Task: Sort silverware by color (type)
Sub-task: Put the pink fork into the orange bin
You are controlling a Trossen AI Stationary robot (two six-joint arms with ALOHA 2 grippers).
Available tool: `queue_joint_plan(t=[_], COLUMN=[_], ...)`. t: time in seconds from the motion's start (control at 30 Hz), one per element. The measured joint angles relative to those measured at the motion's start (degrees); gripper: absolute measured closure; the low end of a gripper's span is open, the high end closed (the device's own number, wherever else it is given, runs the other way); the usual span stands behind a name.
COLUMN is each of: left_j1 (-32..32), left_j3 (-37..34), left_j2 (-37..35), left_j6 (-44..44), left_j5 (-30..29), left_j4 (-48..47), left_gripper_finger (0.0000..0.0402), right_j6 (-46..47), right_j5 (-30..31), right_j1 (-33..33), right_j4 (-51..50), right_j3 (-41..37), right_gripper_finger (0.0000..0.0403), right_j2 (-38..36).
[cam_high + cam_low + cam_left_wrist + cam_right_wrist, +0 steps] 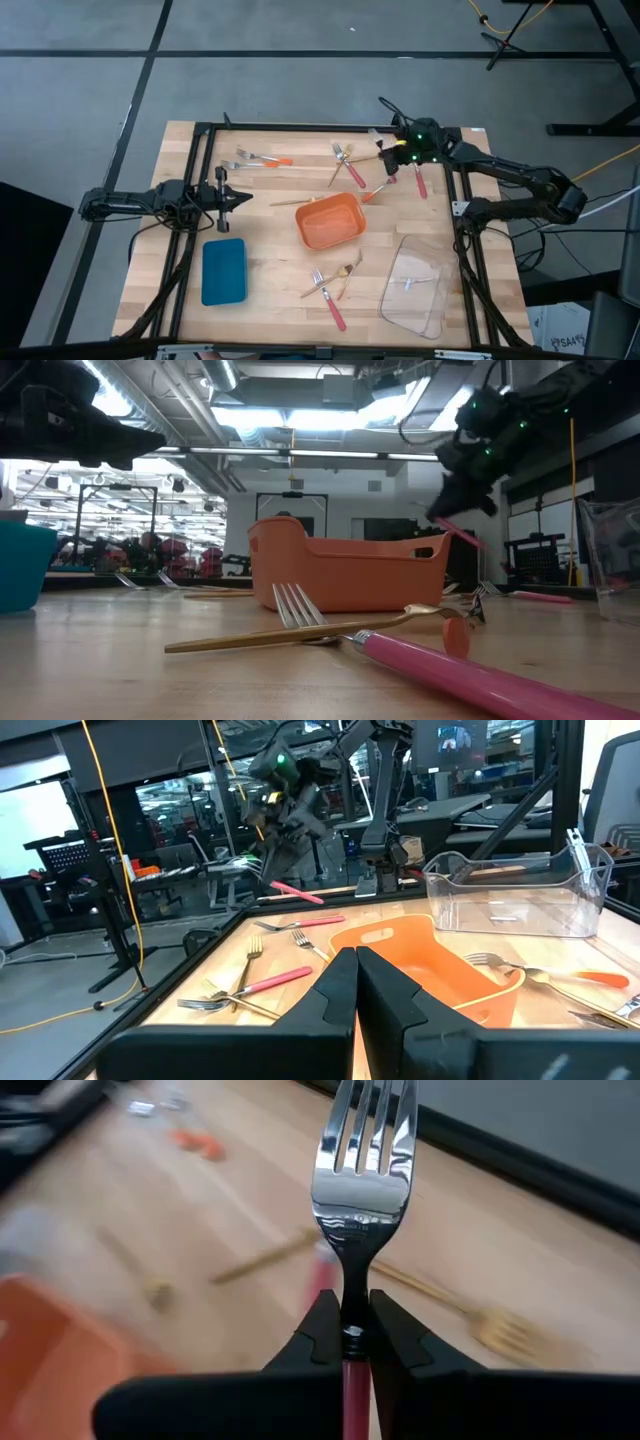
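Note:
My right gripper (350, 1308) hangs above the table's far right part (393, 160), shut on a silver fork with a pink-red handle (362, 1170). In the low view that fork's handle (465, 537) slants out below the gripper (458, 495). More silverware lies flat on the wood: a pink-handled fork (420, 182) just right of the gripper, gold and silver forks (346, 165), orange-handled forks (262, 158) at the far left, and some (330, 285) near the front. My left gripper (245, 198) waits shut and level at the table's left. My right gripper pinches the fork's silver neck (354, 1275), just above the pink-red handle, between its two fingertips. The fork lies across the fingers, with its tines sticking up on one side and its handle (352, 1380) running back under the gripper. It is lifted clear of the table.
An orange tray (328, 222) stands at the table's middle, a blue tray (223, 270) at the near left and a clear tray (415, 285) at the near right. A black frame (300, 127) runs along the table's far edge and sides.

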Motion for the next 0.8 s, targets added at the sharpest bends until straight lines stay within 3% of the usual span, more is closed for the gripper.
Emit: queue_joint_plan(t=[0.2, 0.53, 0.8], left_j1=[0.0, 0.0, -0.01], left_j3=[-0.01, 0.01, 0.01], left_j2=[0.0, 0.0, 0.0], left_j6=[0.0, 0.02, 0.02], left_j5=[-0.02, -0.07, -0.07], left_j4=[0.0, 0.0, 0.0], left_gripper_finger=[0.0401, 0.0401, 0.0401], right_j6=[-0.28, -7.68, -16.76], right_j5=[-3.18, -3.71, -3.72], right_j1=[6.8, 18.05, 25.76], right_j4=[9.38, 9.35, 9.22], right_j3=[0.33, 7.14, 8.35], right_gripper_finger=[0.0397, 0.0396, 0.0395], right_j2=[-0.02, -0.02, -0.01])
